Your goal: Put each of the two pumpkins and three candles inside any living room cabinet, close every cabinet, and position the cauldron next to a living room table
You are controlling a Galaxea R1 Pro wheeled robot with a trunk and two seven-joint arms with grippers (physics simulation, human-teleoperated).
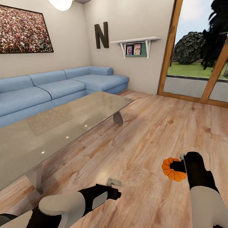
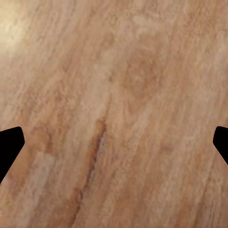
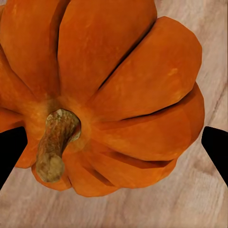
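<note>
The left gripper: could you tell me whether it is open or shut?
Open: the left gripper fingers sit wide apart, with bare floor between them.

Orange ribbed pumpkin [image 1: 171, 169], blue sofa [image 1: 53, 88]

We hold our left arm [image 1: 61, 209] low and reaching forward, white forearm running into a black wrist, its jaws [image 1: 114, 187] spread wide: in the left wrist view the two dark fingertips [image 2: 9, 147] sit far apart with nothing between them. Our right arm [image 1: 205, 196] stretches forward too, black wrist above white forearm. Its jaws [image 1: 177, 166] are open over a pumpkin [image 3: 114, 90], which sits between the right fingertips [image 3: 216, 147] in the right wrist view.
</note>
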